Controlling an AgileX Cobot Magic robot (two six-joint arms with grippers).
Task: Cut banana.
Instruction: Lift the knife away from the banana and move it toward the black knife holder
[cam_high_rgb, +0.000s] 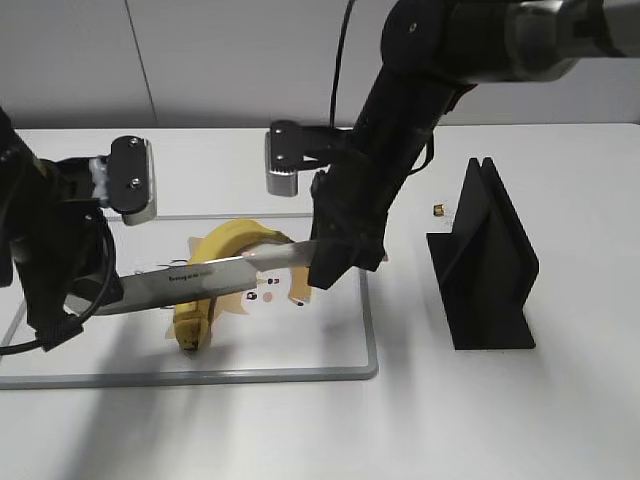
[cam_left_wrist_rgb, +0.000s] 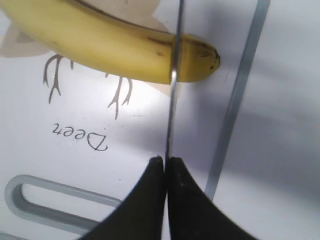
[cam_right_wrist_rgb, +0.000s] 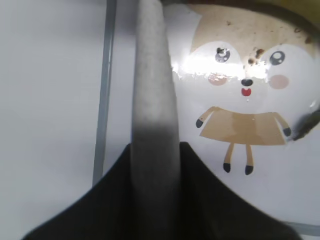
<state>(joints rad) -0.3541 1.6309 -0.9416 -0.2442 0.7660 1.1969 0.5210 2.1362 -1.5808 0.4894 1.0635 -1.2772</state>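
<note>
board: white cutting board (cam_high_rgb: 330, 345) with grey rim, lower left of the exterior frame; deer cartoon (cam_right_wrist_rgb: 242, 107) and the word "Deer" printed on it
banana: banana (cam_high_rgb: 225, 255) lies on the board, centre-left; dark tip toward the near edge
left gripper: left gripper (cam_left_wrist_rgb: 165, 167) is at bottom centre of the left wrist frame, black fingers (cam_left_wrist_rgb: 145, 200) pinched tight on the knife blade's tip end
knife: knife (cam_high_rgb: 190, 280) runs roughly level across the banana; in the left wrist frame the blade stands edge-on above the banana near its dark tip
right gripper: right gripper (cam_high_rgb: 335, 265) at mid frame in the exterior, clamped on the pale knife handle (cam_right_wrist_rgb: 152, 90)
knife block: black slotted block (cam_high_rgb: 485, 260), right of the board, apart from it
</note>
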